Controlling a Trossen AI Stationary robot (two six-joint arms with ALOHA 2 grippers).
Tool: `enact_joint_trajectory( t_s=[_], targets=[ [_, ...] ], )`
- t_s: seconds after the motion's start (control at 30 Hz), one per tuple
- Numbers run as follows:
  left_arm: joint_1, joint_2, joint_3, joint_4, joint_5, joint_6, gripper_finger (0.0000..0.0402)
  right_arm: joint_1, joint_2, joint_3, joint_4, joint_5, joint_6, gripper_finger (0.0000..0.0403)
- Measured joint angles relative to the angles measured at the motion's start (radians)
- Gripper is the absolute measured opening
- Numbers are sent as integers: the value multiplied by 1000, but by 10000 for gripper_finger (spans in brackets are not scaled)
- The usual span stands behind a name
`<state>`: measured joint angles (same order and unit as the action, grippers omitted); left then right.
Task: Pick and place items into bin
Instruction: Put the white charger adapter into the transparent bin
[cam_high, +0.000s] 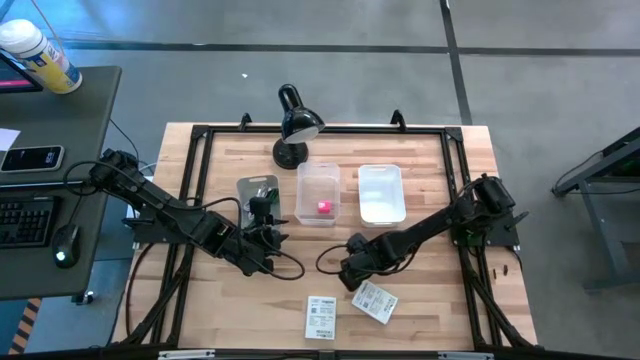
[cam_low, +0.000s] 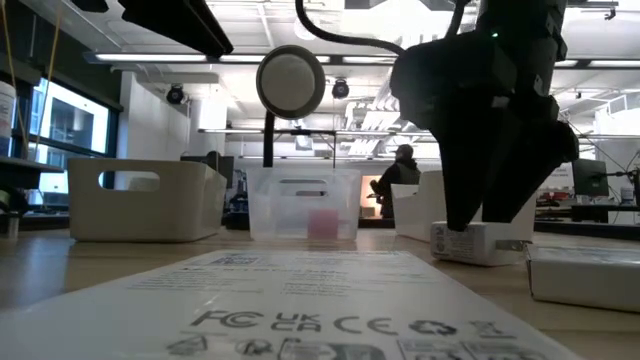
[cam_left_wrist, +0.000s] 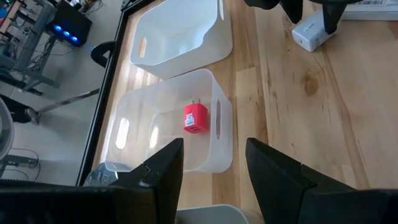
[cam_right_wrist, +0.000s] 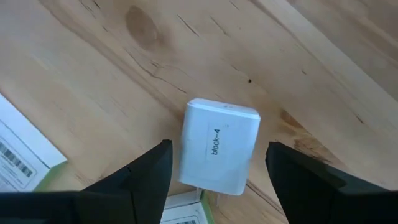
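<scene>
White block (cam_right_wrist: 219, 153) between open right tool (cam_right_wrist: 214, 163), packets (cam_high: 348, 309) beside

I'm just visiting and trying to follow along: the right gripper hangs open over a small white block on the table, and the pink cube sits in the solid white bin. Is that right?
Not quite. The pink cube sits in the clear bin, not the solid white bin beside it, as the left wrist view shows. The rest holds: the right gripper hangs open over the small white block.
</scene>
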<state>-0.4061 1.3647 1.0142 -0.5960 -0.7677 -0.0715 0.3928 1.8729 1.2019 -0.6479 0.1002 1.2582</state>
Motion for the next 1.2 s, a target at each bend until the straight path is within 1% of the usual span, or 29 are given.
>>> enact_joint_trajectory(
  t_s=[0.2,0.4,0.83,1.07,1.2],
  targets=[
    [0,0,0,-1,-3,0,161,-7,13,-7,5,-9,-7,246],
    [0,0,0,-3,-10,0,161,-7,47,-7,30,-47,-21,244],
    [0,0,0,-5,-10,0,161,-14,40,-7,-1,-13,-36,239],
    [0,0,0,-5,-10,-1,161,-13,40,-7,1,-12,-48,237],
    [0,0,0,-5,-11,-1,161,-13,40,-7,1,-16,-54,229]
  ],
)
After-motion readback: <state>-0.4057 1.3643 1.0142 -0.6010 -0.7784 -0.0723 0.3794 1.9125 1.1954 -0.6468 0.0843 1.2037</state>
